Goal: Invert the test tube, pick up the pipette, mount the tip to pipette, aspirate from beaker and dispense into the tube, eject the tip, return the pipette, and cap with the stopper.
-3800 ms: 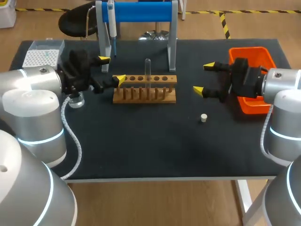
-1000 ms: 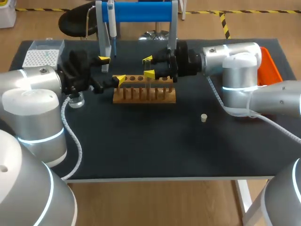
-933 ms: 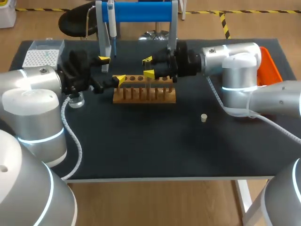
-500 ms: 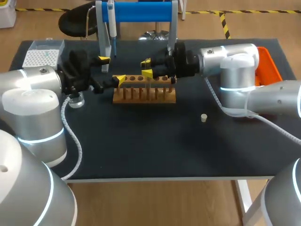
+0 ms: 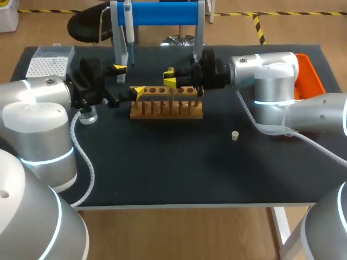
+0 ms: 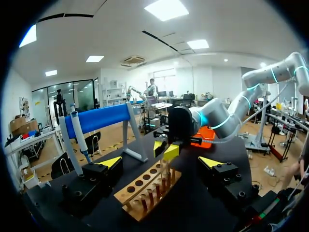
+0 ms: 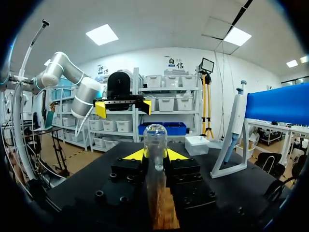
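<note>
We judge the step in hand to be the first one: inverting the test tube. It stands upright in the wooden rack near the back middle of the desk. In the right wrist view its rounded closed end is uppermost, so its mouth seems to face down. To do this well we would lift it straight up until it is free of the rack before any turning — a sideways pull while it is seated could tip the rack or crack the glass. The grip should be firm but gentle, since smooth glass slips easily. The turn should happen well above the rack, with the tube then lowered mouth-up into one of the open holes.

Our right claw reaches in from the right and sits at the tube's upper part. Its yellow fingers stand narrow, one on each side of the tube, and in the right wrist view both appear to press against the glass — so we take it as clamped on the test tube, which is not yet raised from the rack.

Our left claw hangs just beside the rack's left end, spread wide and holding nothing; it touches neither rack nor tube. The pipette hangs on its blue stand behind. The stopper lies on the desk to the right of the rack, well apart.
</note>
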